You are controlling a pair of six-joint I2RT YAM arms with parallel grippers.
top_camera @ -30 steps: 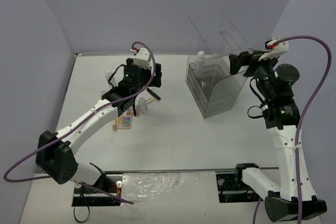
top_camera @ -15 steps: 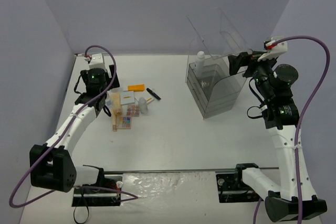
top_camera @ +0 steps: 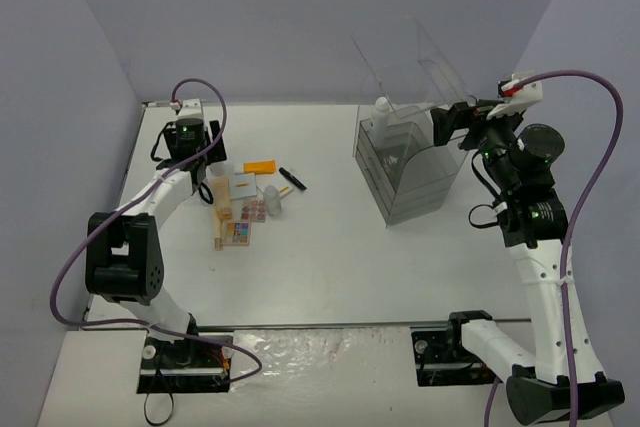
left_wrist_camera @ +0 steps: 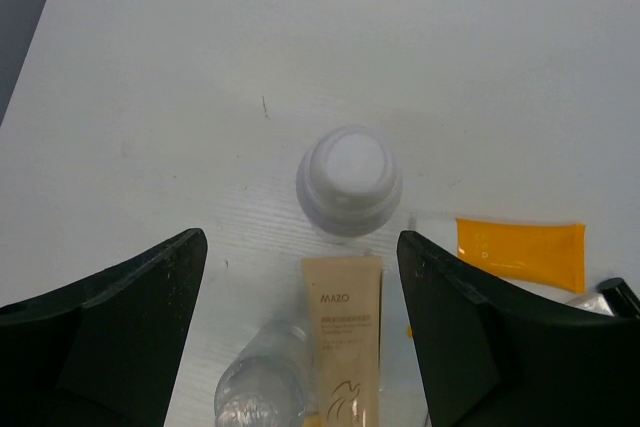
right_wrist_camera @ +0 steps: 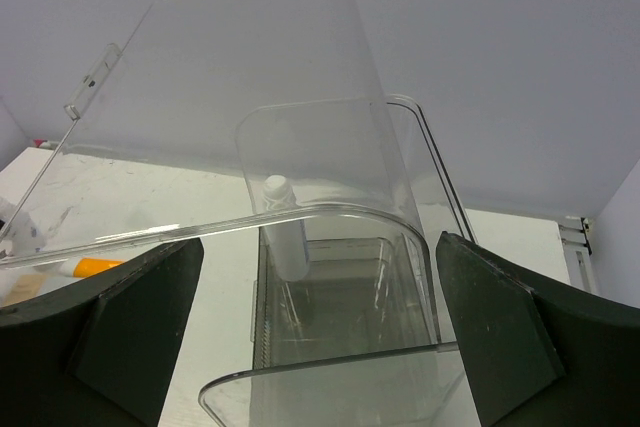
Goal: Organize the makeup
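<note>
The makeup (top_camera: pixel 243 202) lies clustered left of centre in the overhead view. It is made up of a beige tube (top_camera: pixel 218 190), a white square compact (top_camera: pixel 243 185), an eyeshadow palette (top_camera: pixel 240 230) and a capped white bottle (top_camera: pixel 271 199). An orange flat case (top_camera: pixel 260 166) and a black slim tube (top_camera: pixel 291 179) lie along the cluster's upper edge. All rest on the white table (top_camera: pixel 330 257).

The left gripper (top_camera: pixel 200 159) hangs over the cluster's upper-left corner, its jaws spread wide with nothing between them. Its wrist camera looks down on a round-topped white jar (left_wrist_camera: pixel 349 179) at the centre of the frame. The end of the beige tube lies just below the jar, and the orange case sits to the lower right.

Right of centre in the overhead view, the clear case (top_camera: pixel 410 177) stands with its lid raised and a tall white bottle (right_wrist_camera: pixel 285 237) upright inside. The right gripper (top_camera: pixel 452 123) sits at the case's upper-right rim with its jaws fully apart. Whether it touches the plastic cannot be told.
</note>
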